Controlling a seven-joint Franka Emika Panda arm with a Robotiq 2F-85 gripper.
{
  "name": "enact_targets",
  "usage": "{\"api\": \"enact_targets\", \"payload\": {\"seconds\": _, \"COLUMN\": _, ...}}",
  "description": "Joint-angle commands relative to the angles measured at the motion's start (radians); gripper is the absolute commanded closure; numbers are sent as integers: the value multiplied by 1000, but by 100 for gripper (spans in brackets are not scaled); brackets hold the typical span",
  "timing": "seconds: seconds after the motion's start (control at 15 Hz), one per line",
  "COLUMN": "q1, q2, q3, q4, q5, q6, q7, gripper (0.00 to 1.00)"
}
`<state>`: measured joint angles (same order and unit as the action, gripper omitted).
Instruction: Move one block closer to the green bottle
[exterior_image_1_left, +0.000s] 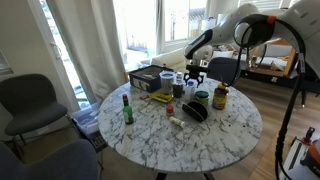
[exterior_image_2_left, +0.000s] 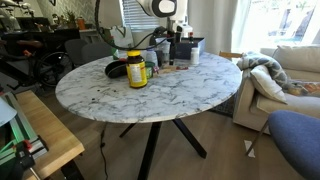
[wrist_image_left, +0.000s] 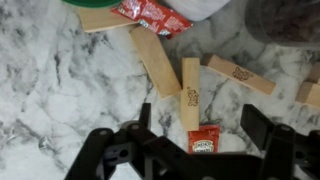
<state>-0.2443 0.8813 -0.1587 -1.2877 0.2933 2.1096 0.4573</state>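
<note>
Arm (exterior_image_1_left: 228, 32): white, comes in from the upper right in an exterior view. Elbow raised, forearm sloping down and left. Gripper (exterior_image_1_left: 194, 72): black, pointing straight down. Wrist view: both fingers (wrist_image_left: 100, 152) enter from the lower edge, dark and blocky. Jaws spread wide, nothing clamped between them. Height over the bench not readable.

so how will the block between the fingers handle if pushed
The block looks like stiff wood, so it probably won't bend. Lying flat on the smooth table, it likely slides rather than rolls. Looks narrow enough for the open gripper.
</note>
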Motion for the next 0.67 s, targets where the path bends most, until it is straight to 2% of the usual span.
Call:
{"api": "enact_targets", "payload": {"seconds": 0.0, "q1": 20, "q2": 25, "q3": -12, "q4": -27, "q5": -16, "q6": 64, "q7": 24, "gripper": 15}}
{"api": "enact_targets", "payload": {"seconds": 0.07, "q1": 24, "q2": 31, "q3": -13, "q4": -29, "q5": -18, "q6": 77, "q7": 25, "gripper": 16}}
{"api": "enact_targets", "payload": {"seconds": 0.2, "q1": 28, "q2": 43, "q3": -16, "q4": -26, "q5": -19, "q6": 96, "q7": 30, "gripper": 25}}
{"api": "enact_targets", "payload": {"seconds": 0.33, "q1": 33, "q2": 51, "q3": -19, "q4": -24, "q5": -23, "q6": 113, "q7": 32, "gripper": 49}}
{"api": "enact_targets", "payload": {"seconds": 0.4, "q1": 35, "q2": 52, "q3": -20, "q4": -28, "q5": -25, "q6": 123, "q7": 31, "gripper": 51}}
{"api": "enact_targets", "payload": {"seconds": 0.6, "q1": 40, "q2": 56, "q3": -22, "q4": -33, "q5": -33, "q6": 139, "q7": 29, "gripper": 75}}
